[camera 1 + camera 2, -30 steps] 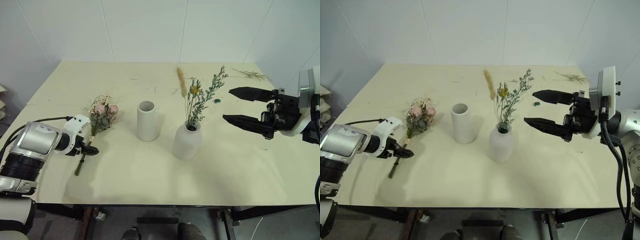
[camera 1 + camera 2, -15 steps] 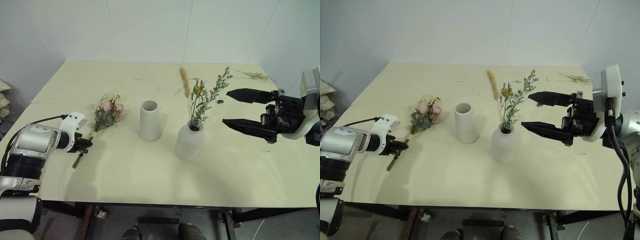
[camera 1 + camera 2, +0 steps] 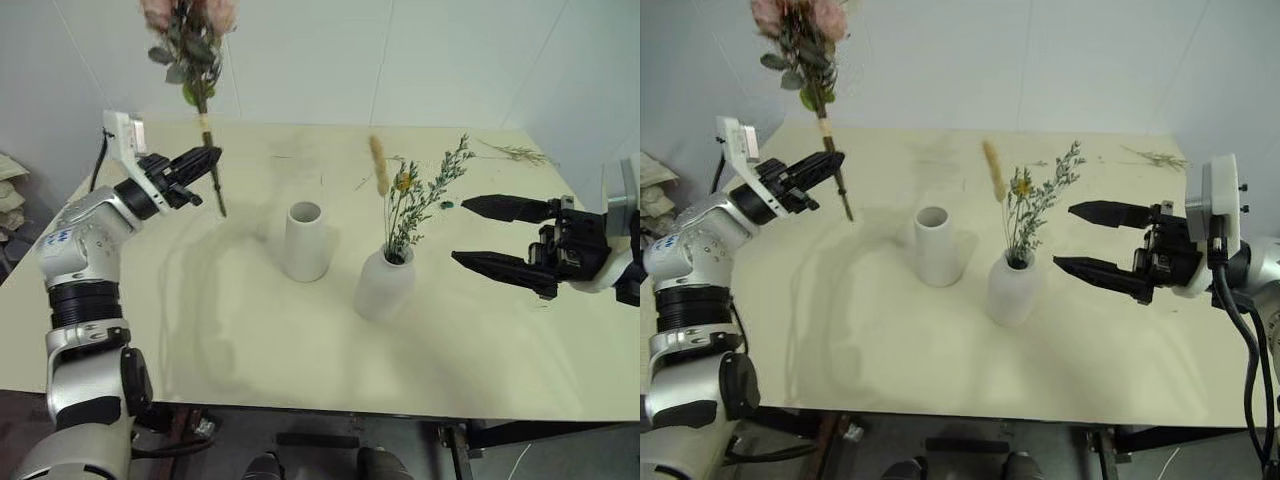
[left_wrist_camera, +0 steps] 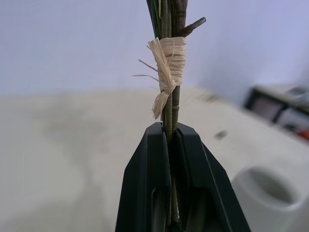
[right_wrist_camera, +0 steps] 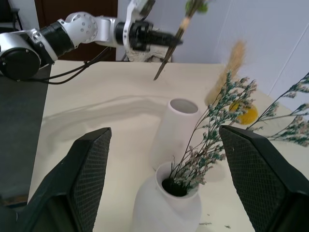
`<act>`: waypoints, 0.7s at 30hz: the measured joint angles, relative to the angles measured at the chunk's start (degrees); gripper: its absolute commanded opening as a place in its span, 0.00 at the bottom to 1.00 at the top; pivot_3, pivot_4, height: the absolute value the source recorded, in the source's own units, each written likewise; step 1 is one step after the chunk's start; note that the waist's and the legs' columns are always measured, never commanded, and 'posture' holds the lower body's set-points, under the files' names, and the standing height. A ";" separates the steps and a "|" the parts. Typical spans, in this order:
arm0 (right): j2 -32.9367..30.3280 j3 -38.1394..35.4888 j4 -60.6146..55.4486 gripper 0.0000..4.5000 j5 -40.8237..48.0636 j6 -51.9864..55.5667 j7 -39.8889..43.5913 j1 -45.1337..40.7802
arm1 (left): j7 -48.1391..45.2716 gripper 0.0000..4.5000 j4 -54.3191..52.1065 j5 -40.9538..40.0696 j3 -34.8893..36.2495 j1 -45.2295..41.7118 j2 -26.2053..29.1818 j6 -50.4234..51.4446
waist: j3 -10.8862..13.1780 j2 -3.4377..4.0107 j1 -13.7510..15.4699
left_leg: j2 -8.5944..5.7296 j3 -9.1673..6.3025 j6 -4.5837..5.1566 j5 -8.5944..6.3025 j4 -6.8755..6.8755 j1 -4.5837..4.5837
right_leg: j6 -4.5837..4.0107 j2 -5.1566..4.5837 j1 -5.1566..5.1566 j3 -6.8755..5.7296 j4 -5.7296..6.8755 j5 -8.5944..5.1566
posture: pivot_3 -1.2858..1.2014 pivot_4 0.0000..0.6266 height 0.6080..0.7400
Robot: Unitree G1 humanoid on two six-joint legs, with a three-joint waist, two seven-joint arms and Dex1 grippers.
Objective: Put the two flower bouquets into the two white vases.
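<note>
1. The rose bouquet (image 3: 192, 45) is held upright at the upper left of the frame, its stems clamped in the left gripper (image 3: 205, 160).
2. The cylinder vase (image 3: 306, 241) stands empty at centre; the green-sprig bouquet (image 3: 415, 195) is already seated in the bottle vase (image 3: 384, 283) beside it.
3. The right gripper (image 3: 487, 232) is held wide and empty at the right.
4. The stem ends could be caught on the rim, and the light vase tipped on the table (image 3: 300, 350).

Table (image 3: 300, 350) seen from above by both head eyes; each wrist view is aimed close along its fingers, both catching the cylinder vase (image 5: 176, 128).
</note>
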 measured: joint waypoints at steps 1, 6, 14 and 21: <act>-0.03 -0.01 -0.18 0.84 -0.55 -0.37 0.33 0.65 | -1.11 0.00 -0.04 -1.14 0.16 -0.91 -0.51 -0.37 | 0.00 0.00 0.00 | 0.00 0.00 0.00 0.00 0.01 0.01 | 0.01 0.00 0.01 0.00 0.00 0.01 | 0.52 0.24 1.00; -0.08 -0.14 -0.26 0.84 -2.61 -2.36 1.11 2.42 | -4.56 0.00 -0.13 -5.61 -0.03 -5.11 -4.76 -1.07 | 0.00 0.00 -0.19 | 0.00 0.00 -0.01 0.02 0.04 0.08 | 0.03 0.01 0.07 0.00 0.03 0.02 | 0.52 0.24 1.00; 0.18 -1.75 -2.03 0.84 -3.05 -2.54 -0.77 4.79 | -6.88 0.00 2.77 -5.55 -3.15 -5.91 -9.49 -4.92 | 0.00 -0.01 -0.77 | 0.00 -0.01 -0.01 0.02 0.02 0.06 | 0.04 0.01 0.07 0.01 0.01 0.02 | 0.52 0.24 1.00; 0.88 -2.47 -3.90 0.84 -2.97 -2.49 -3.19 7.62 | -10.60 0.00 8.96 -3.88 -5.26 -5.94 -9.94 -11.02 | 0.00 -0.01 -0.84 | -0.01 -0.01 -0.01 0.02 0.03 0.08 | 0.04 0.02 0.08 0.02 0.01 0.03 | 0.52 0.24 1.00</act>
